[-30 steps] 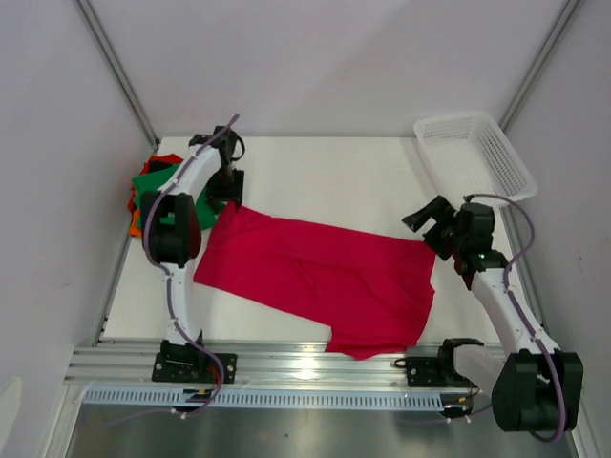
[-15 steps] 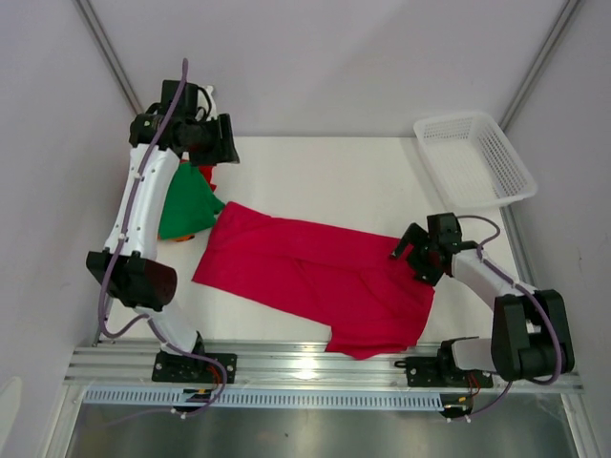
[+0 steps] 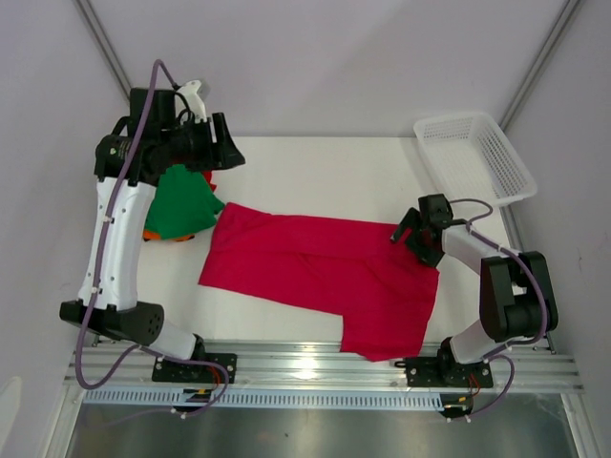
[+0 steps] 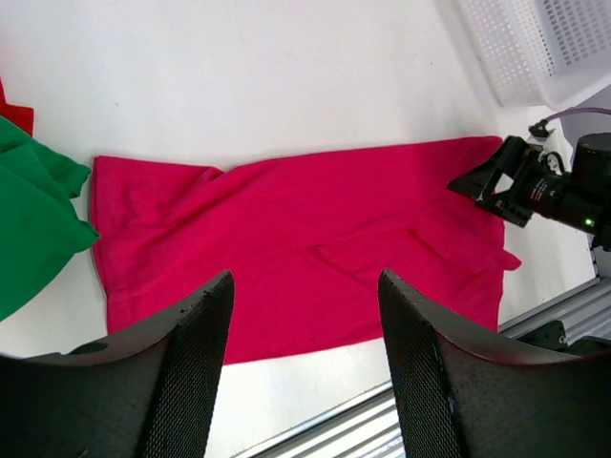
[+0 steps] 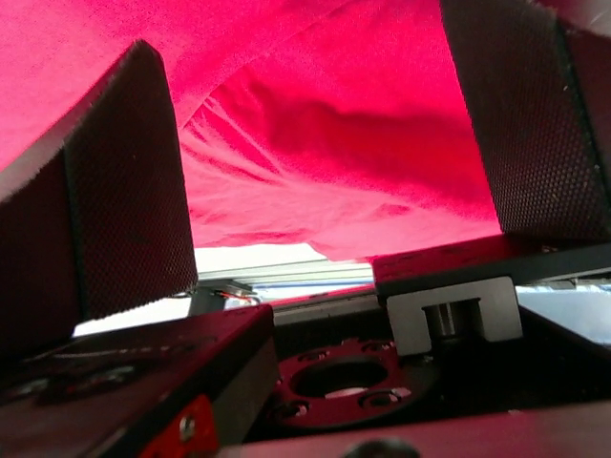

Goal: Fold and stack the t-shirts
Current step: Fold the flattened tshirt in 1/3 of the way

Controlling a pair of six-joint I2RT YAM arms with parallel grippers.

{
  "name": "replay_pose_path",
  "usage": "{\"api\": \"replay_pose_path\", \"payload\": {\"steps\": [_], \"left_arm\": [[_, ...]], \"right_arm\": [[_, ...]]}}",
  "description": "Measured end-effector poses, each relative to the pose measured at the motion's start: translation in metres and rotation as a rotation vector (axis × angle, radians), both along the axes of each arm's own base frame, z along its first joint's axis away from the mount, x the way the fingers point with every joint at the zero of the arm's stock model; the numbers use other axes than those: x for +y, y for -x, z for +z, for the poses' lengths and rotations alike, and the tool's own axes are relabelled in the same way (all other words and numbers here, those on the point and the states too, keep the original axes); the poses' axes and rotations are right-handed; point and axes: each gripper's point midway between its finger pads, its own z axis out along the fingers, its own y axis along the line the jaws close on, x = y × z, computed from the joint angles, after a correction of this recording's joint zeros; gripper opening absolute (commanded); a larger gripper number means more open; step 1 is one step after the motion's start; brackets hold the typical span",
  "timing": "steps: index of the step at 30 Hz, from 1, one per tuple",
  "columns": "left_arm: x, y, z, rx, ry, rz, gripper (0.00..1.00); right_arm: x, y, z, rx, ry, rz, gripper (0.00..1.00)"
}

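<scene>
A crimson t-shirt (image 3: 325,277) lies spread and creased across the middle of the table, also filling the left wrist view (image 4: 296,248). A green t-shirt (image 3: 181,205) lies bunched at the back left, with an orange edge (image 3: 151,234) showing under it. My left gripper (image 3: 224,153) hangs high above the back left, open and holding nothing (image 4: 305,315). My right gripper (image 3: 405,235) sits low at the crimson shirt's right edge. Its jaws stand wide open, and the red cloth (image 5: 334,143) fills the view beyond them.
A white mesh basket (image 3: 473,157) stands tilted at the back right corner. The metal rail (image 3: 315,367) runs along the near table edge, just below the crimson shirt's lower flap. A scrap of red cloth (image 4: 14,114) shows behind the green shirt.
My left arm rose up and back from the crimson shirt's left corner, uncovering the green shirt. My right gripper dropped towards the shirt's right edge. The shirt shifted slightly.
</scene>
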Motion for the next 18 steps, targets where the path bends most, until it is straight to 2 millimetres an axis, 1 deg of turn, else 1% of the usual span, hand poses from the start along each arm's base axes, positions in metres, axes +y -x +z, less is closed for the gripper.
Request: {"api": "replay_pose_path", "payload": {"steps": [2,5,14,18], "left_arm": [[0.002,0.005,0.007,-0.023,0.0,0.004,0.65],[0.003,0.006,0.009,-0.03,-0.003,0.009,0.66],[0.001,-0.001,-0.001,0.001,-0.006,0.007,0.65],[-0.001,-0.002,-0.004,0.012,-0.002,-0.001,0.65]], "right_arm": [[-0.007,-0.001,-0.001,0.003,0.023,-0.018,0.99],[-0.016,-0.001,-0.002,0.007,0.047,-0.04,0.99],[-0.036,-0.008,-0.002,-0.004,0.115,-0.019,0.99],[-0.043,-0.02,0.003,-0.051,0.144,0.011,0.99]]}}
